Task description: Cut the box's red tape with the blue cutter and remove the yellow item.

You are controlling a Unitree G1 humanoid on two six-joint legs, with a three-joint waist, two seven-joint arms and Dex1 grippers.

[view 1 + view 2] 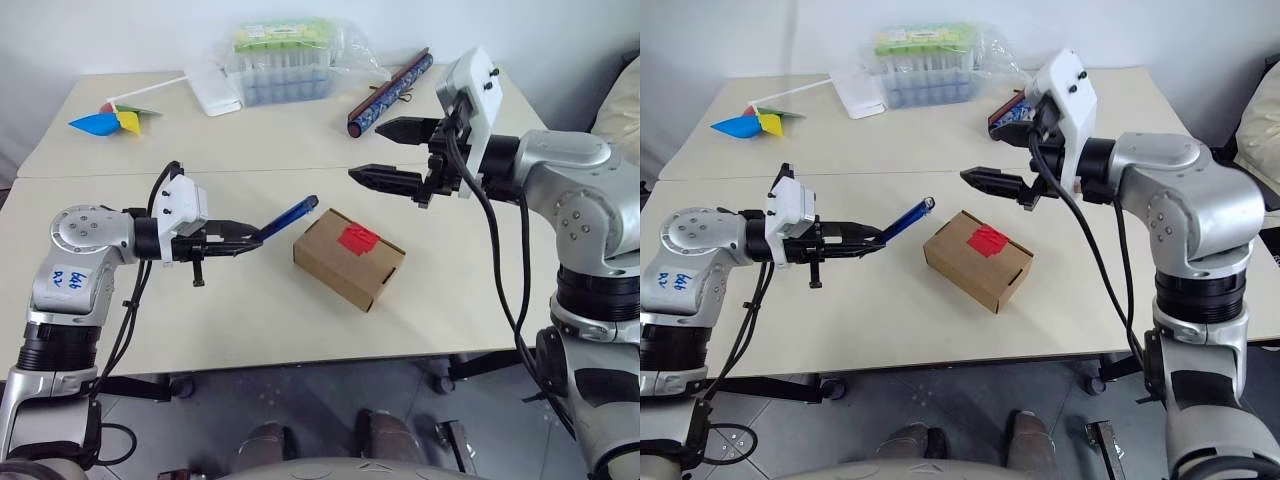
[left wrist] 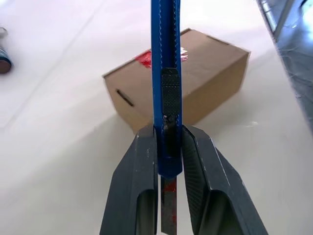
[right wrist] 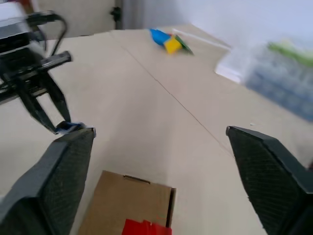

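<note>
**Cutter held up, box shut**

The left tool [image 1: 243,240] is closed tight on the blue cutter [image 1: 290,217]. The cutter sticks out past its fingers, up off the counter [image 1: 250,310], and points up past the back of the box [image 1: 348,258]. The box sits on the counter just past the cutter's tip, flaps shut, with the red tape [image 1: 358,238] on top. The right tool [image 1: 385,153] hangs above and just behind the box, fingers wide apart, holding nothing.

Bright, even light; right wrist view blurred.
</note>
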